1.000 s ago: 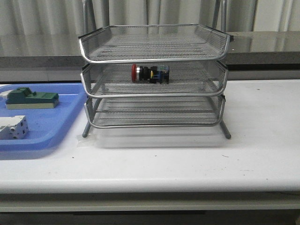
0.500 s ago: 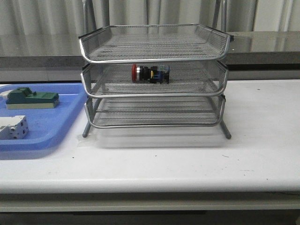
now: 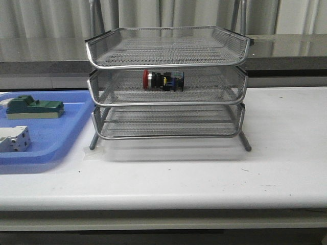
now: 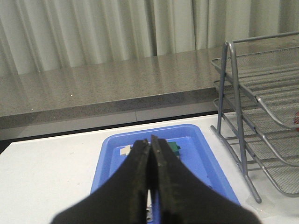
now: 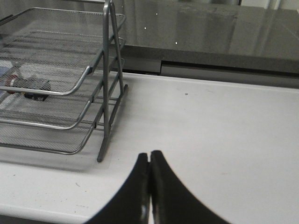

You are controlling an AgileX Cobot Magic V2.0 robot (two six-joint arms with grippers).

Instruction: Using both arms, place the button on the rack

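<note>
The button, with its red cap to the left, lies on its side in the middle tray of the silver wire rack; it also shows through the mesh in the right wrist view. The rack also shows in the left wrist view and the right wrist view. Neither arm shows in the front view. My left gripper is shut and empty above the blue tray. My right gripper is shut and empty over the white table, to the right of the rack.
A flat blue tray lies left of the rack and holds a green block and a white terminal block. The white table ends in a front edge. A grey counter and curtains stand behind.
</note>
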